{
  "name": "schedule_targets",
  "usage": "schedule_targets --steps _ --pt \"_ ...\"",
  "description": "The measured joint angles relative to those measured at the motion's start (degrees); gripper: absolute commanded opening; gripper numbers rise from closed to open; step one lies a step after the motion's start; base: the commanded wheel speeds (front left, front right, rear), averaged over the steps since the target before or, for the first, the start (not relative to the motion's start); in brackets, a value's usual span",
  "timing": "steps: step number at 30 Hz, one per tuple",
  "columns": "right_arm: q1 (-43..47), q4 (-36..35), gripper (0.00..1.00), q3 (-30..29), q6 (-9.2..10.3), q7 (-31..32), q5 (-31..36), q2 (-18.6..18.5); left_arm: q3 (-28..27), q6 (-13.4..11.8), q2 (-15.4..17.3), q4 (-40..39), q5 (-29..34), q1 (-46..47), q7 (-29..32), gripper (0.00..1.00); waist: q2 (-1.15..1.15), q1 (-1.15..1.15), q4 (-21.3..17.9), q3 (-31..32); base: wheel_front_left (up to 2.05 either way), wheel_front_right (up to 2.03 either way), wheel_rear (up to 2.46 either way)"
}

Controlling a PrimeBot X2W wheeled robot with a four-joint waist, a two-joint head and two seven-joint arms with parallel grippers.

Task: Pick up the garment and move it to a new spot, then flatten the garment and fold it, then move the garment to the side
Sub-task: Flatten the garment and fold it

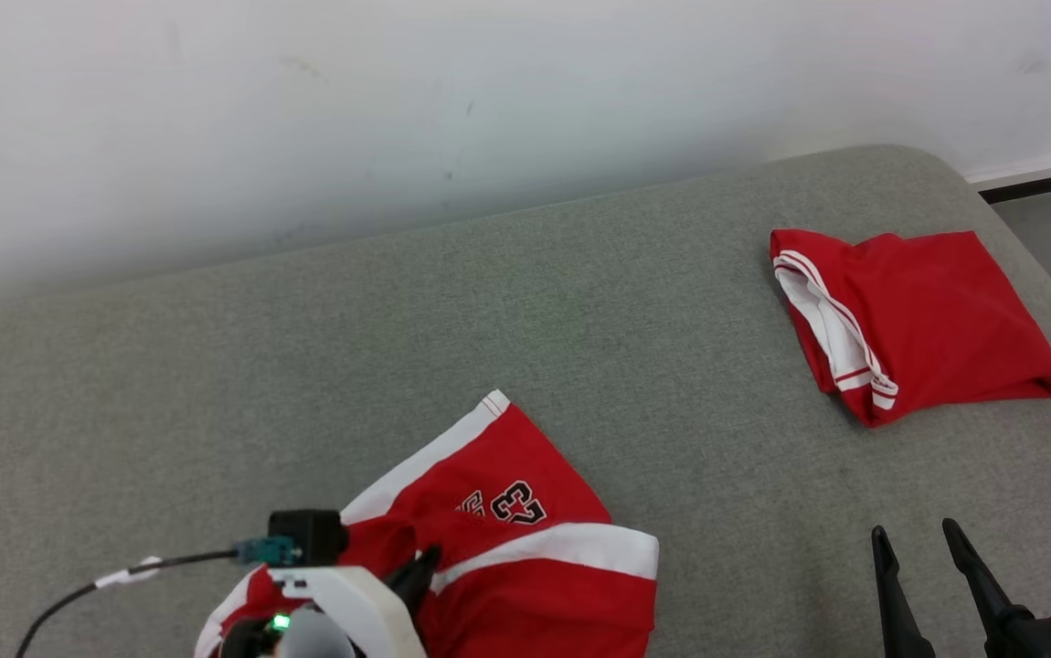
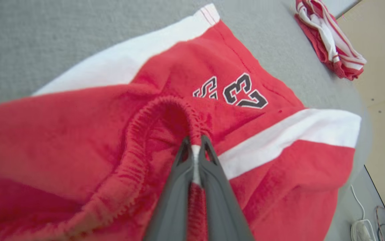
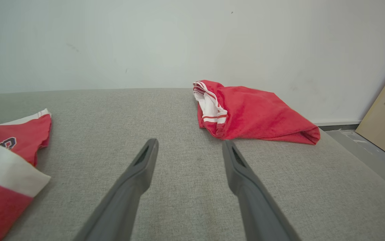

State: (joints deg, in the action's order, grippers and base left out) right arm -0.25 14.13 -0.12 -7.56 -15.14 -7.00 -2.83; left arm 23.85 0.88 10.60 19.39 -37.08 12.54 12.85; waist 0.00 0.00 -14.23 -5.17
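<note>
The left fingers (image 2: 184, 160) are closed on the elastic waistband of the red shorts (image 2: 212, 63), with a fold of cloth pinched between their tips. The shorts lie crumpled on the grey cushion (image 1: 306, 366), spreading ahead of and around those tips. The right fingers (image 3: 145, 157) stand spread apart over bare cushion, holding nothing. A folded red garment (image 3: 256, 117) lies ahead of them, slightly to their right.
</note>
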Motion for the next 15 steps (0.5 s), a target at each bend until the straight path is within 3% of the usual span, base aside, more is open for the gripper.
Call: schedule_targets --steps 15 --pt "-1.9 0.3 1.00 1.0 0.00 0.0 -1.9 0.0 -7.0 0.0 4.6 -3.9 -0.7 24.9 2.2 0.00 0.00 0.00 -5.3 -0.8 0.00 0.00 0.00"
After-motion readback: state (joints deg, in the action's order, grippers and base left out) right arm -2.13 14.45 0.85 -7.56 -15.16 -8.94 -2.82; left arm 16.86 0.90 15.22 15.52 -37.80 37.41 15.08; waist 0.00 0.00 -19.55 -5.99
